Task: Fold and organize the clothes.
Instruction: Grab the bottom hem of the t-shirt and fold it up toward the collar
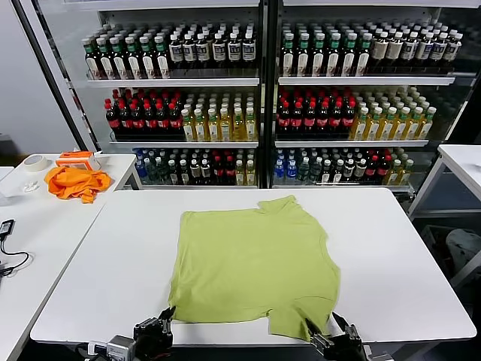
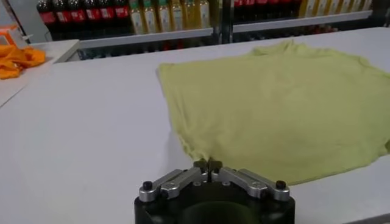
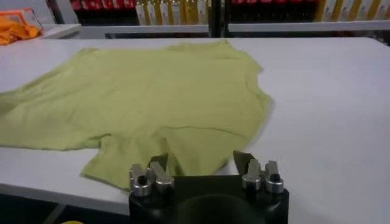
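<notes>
The light yellow-green T-shirt lies flat on the white table, plain side up; no print shows. My left gripper is at the table's near edge, by the shirt's near left corner. In the left wrist view its fingertips are shut together right at the hem; I cannot tell whether cloth is between them. My right gripper is at the near edge by the near right sleeve. In the right wrist view it is open, with the sleeve just ahead of its fingers.
A bright orange cloth, an orange box and a tape roll lie on the left side table. Glass-door coolers full of bottles stand behind. Another white table is at the right.
</notes>
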You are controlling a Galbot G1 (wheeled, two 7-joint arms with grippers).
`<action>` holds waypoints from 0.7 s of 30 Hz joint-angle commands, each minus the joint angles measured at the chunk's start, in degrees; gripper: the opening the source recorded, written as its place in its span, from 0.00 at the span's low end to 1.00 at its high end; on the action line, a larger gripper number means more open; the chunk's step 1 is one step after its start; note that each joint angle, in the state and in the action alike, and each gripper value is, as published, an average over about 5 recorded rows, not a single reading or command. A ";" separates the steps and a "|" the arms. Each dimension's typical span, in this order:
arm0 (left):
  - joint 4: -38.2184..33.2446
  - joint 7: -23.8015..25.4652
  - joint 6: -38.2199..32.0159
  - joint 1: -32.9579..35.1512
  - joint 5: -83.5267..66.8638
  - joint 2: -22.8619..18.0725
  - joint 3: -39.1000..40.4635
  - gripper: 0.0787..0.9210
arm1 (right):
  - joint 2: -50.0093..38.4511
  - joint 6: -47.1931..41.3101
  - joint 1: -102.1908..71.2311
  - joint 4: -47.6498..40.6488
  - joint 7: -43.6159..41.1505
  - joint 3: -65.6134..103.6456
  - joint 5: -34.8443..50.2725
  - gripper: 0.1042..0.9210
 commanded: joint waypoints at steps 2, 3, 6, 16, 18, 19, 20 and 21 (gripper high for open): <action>0.27 0.33 -0.22 -0.08 0.58 -0.44 0.48 0.01 | 0.37 -2.09 1.38 -1.01 0.52 -1.67 2.02 0.37; 0.25 0.37 -0.24 -0.06 0.70 -0.53 0.60 0.01 | 0.47 -2.25 1.11 -0.77 0.71 -1.61 2.03 0.34; 0.25 0.46 -0.31 -0.19 0.99 -0.73 0.91 0.01 | 0.75 -2.36 0.75 -0.46 1.02 -1.44 1.96 0.23; 0.62 0.66 -1.04 -0.34 1.30 -0.63 0.82 0.01 | 0.51 -1.61 0.04 2.04 0.14 0.81 1.90 0.00; 0.13 0.64 -1.06 0.28 1.27 -0.49 0.47 0.01 | -0.16 -2.13 -1.31 4.06 -0.09 2.02 2.14 0.00; -0.25 0.64 -1.02 0.69 1.24 -0.41 0.20 0.01 | -0.58 -2.48 -2.20 5.25 -0.15 2.67 2.29 0.00; -0.75 0.66 -0.97 1.16 1.15 -0.29 -0.13 0.01 | -1.01 -2.85 -3.13 6.49 -0.16 3.27 2.48 0.00; -1.41 0.70 -0.91 1.68 0.99 -0.12 -0.63 0.01 | -1.44 -3.25 -4.01 7.81 -0.14 3.87 2.72 0.00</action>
